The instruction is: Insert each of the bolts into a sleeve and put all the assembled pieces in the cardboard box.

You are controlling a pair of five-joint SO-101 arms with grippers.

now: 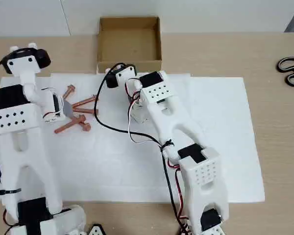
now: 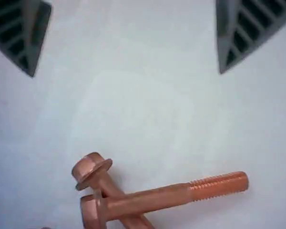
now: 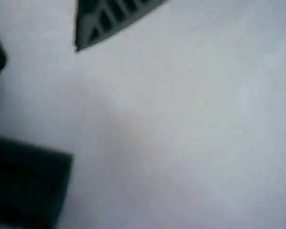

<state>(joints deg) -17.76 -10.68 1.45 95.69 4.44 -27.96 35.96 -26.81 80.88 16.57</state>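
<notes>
Left hand (image 2: 126,72) spread wide — wrist view catches crossed bolts (image 2: 152,198).

the bolts (image 1: 77,113) lie crossed in a heap on the left part of the white mat (image 1: 225,147). the left end effector (image 2: 125,75) hangs over bare mat just beside them, jaws wide apart, with two crossed bolts near. the right arm (image 1: 161,105) stretches across the mat's middle, between the heap and the broad bare right part. the cardboard box (image 1: 130,64) stands open on top at the mat's far edge, the right arm's wrist just beside its near wall. scissors (image 1: 290,71) lie well apart, at the table (image 1: 274,127) edge.
</notes>
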